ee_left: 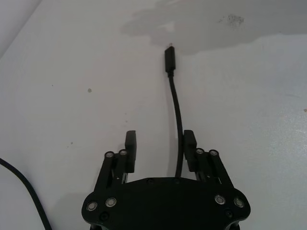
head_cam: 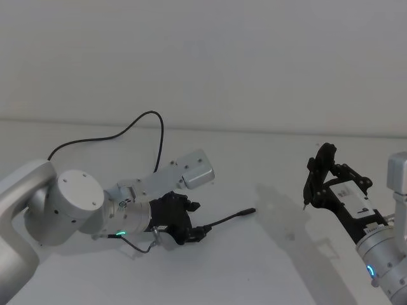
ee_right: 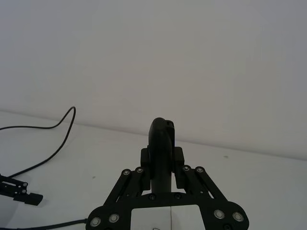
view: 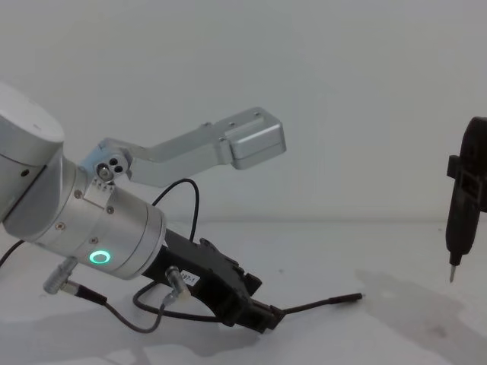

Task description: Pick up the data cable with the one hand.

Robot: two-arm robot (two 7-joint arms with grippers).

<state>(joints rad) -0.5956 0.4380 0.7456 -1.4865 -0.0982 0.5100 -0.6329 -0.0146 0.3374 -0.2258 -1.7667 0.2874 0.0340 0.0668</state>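
Observation:
The data cable lies on the white table, its slim plug pointing away from my left gripper. My left gripper sits low over the table, open, with the cord running between its fingers, close against one finger. The rest of the cord loops back across the table. In the chest view the plug end sticks out past the left gripper. My right gripper hangs above the table at the right, shut on a dark pen-shaped tool.
A grey wire with a silver plug hangs under my left wrist. A silver camera bracket juts out above that wrist. The tool's metal tip points down over the table at the right.

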